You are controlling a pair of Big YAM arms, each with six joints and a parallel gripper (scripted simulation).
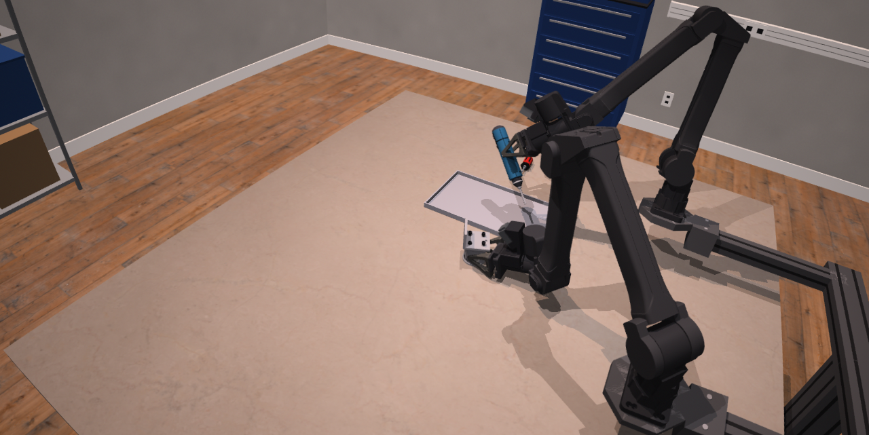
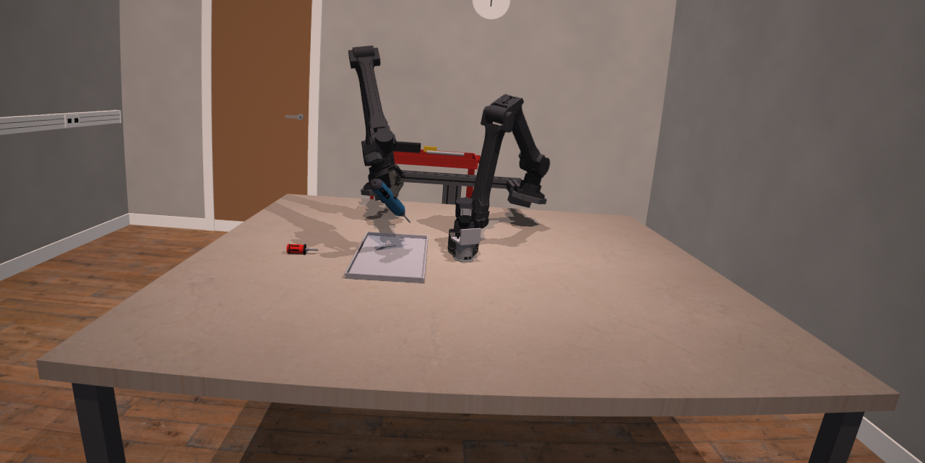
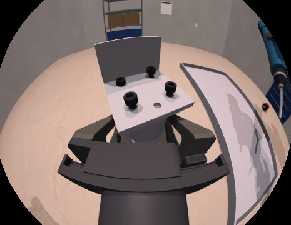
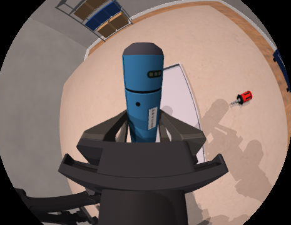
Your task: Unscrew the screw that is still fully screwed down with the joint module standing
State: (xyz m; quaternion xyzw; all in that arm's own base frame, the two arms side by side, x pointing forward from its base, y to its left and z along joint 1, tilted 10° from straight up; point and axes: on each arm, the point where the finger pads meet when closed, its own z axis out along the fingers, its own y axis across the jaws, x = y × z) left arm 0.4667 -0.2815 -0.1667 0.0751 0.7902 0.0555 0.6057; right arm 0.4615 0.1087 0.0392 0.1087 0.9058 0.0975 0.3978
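The joint module [image 2: 464, 245] stands on the table with its grey bracket [image 1: 476, 239] [image 3: 151, 100] on top. Several black screws stand in the bracket plate; the two front ones [image 3: 131, 99] [image 3: 170, 87] and the back right one stick up higher than the back left one. One hole [image 3: 157, 105] is empty. My left gripper [image 1: 495, 248] [image 3: 143, 113] is shut around the module's round body. My right gripper [image 1: 516, 150] [image 2: 386, 188] [image 4: 143, 113] is shut on the blue electric screwdriver [image 1: 507, 153] [image 2: 389, 198] [image 3: 275, 50] [image 4: 143, 90]. It holds the tool tilted, tip down, in the air over the tray's far end.
A flat grey tray [image 1: 468, 195] [image 2: 388, 266] [image 3: 214, 90] [image 4: 176, 87] lies beside the module. A small red manual screwdriver [image 1: 527, 161] [image 2: 297, 248] [image 3: 265, 107] [image 4: 244, 96] lies on the table beyond the tray. A blue tool cabinet [image 1: 592, 25] stands by the wall.
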